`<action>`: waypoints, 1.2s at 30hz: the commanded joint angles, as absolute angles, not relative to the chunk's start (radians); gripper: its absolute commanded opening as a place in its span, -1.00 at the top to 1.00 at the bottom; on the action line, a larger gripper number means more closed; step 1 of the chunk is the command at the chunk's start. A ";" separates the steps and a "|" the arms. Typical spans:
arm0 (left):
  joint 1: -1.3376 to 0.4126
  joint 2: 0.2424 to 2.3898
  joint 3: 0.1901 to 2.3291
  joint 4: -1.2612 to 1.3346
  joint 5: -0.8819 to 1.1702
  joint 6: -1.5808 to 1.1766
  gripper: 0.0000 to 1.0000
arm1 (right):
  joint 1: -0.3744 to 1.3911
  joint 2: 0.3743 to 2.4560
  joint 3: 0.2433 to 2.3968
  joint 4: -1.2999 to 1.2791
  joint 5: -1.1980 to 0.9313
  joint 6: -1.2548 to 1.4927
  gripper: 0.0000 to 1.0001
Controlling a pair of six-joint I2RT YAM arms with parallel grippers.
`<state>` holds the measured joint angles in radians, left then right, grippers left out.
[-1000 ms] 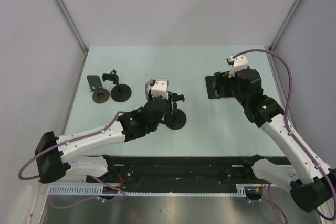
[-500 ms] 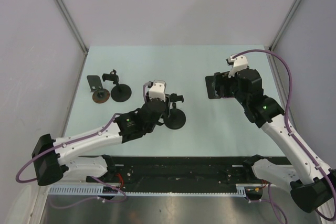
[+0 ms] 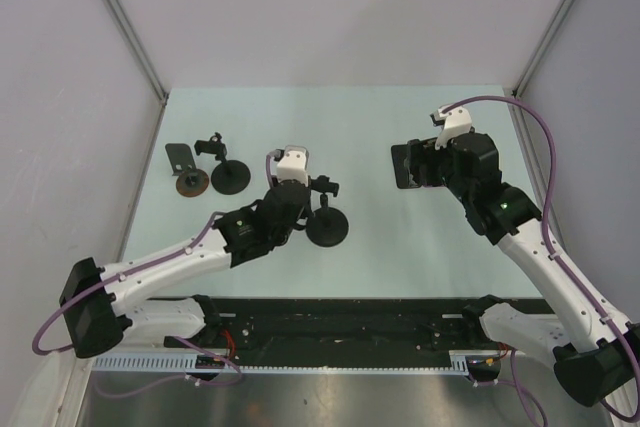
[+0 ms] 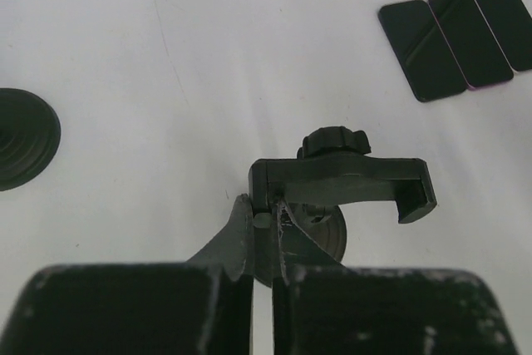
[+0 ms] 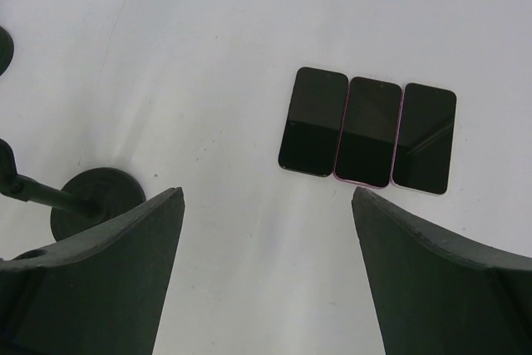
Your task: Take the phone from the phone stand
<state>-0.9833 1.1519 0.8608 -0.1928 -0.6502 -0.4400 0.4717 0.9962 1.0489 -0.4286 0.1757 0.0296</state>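
We're looking at a pale green table [image 3: 400, 247], and on its right side three phones [image 5: 368, 131] lie flat in a row, edge to edge, dark faces up, the middle one rimmed in pink. Around mid-table there's a stand [image 3: 327, 230] on a round black base, though we can't tell if that base is fully down. Over at far left a second stand [image 3: 226, 173] sits just beside a brown disc [image 3: 192, 184] and a dark bracket [image 3: 178, 158].
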 commanded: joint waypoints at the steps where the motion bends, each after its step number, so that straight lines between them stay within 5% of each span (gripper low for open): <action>1: -0.925 1.146 0.922 -0.172 -0.634 -0.399 0.99 | 0.472 0.971 1.051 -0.394 0.183 0.017 -0.75; 20: -0.359 1.255 0.949 0.167 -0.184 -0.098 0.99 | 0.476 0.979 1.051 -0.379 0.134 0.002 -0.75; 36: -0.226 1.339 1.011 0.118 -0.112 -0.028 0.99 | 0.474 0.988 1.051 -0.367 0.143 -0.029 -0.75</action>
